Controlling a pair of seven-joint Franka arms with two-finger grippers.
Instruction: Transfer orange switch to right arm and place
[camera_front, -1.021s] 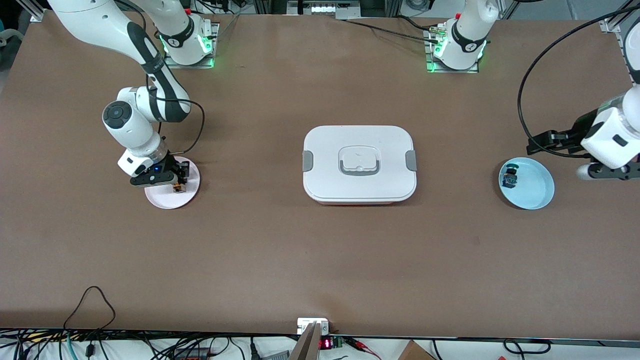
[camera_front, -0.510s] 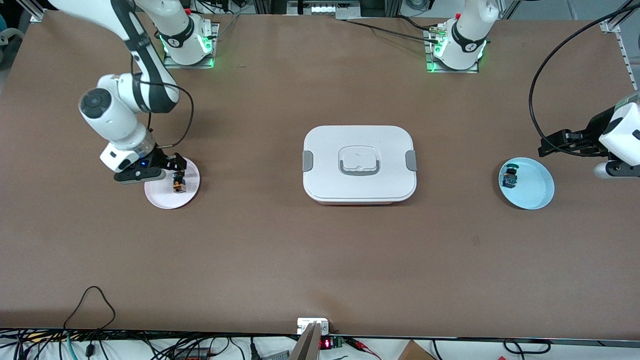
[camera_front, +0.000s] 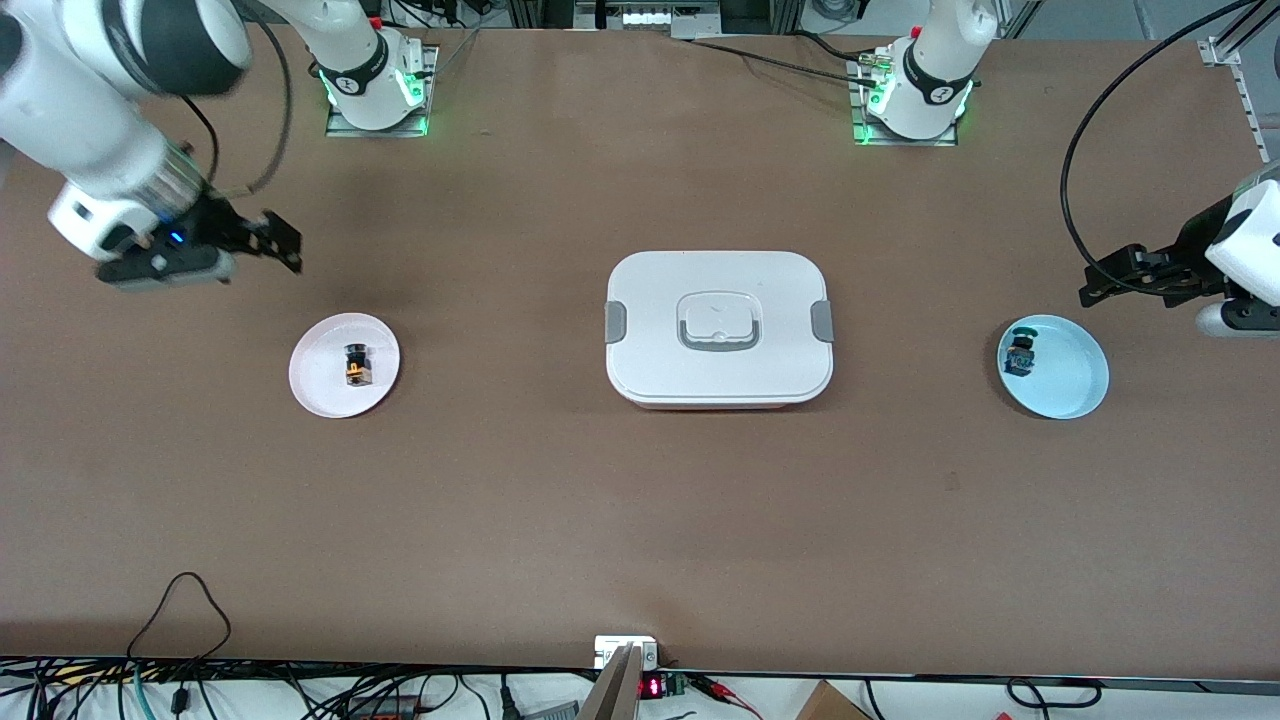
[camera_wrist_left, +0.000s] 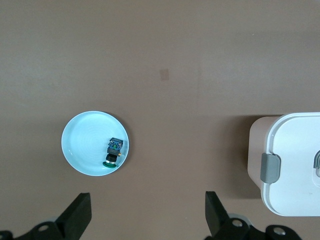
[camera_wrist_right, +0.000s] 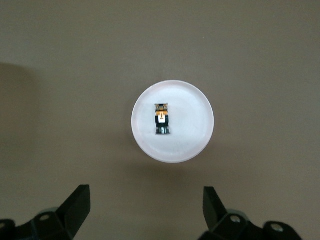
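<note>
The orange switch (camera_front: 356, 365) lies on the pink plate (camera_front: 325, 395) toward the right arm's end of the table; the right wrist view shows the orange switch (camera_wrist_right: 162, 119) on the pink plate (camera_wrist_right: 195, 140) with nothing gripping it. My right gripper (camera_front: 280, 243) hangs open and empty high over the bare table, apart from the plate. The same right gripper (camera_wrist_right: 145, 212) shows both fingers spread wide. My left gripper (camera_front: 1100, 282) is open and empty over the table at the left arm's end, beside the blue plate; its wrist view shows the left gripper (camera_wrist_left: 147, 215) spread wide.
A white lidded box (camera_front: 718, 326) with grey latches sits mid-table. A blue plate (camera_front: 1070, 385) holds a small blue-and-green switch (camera_front: 1019, 355) near the left arm's end. Cables run along the table's near edge.
My right gripper opened, left the orange switch on the pink plate, then rose and pulled away toward its end of the table. The left gripper drifted slightly outward.
</note>
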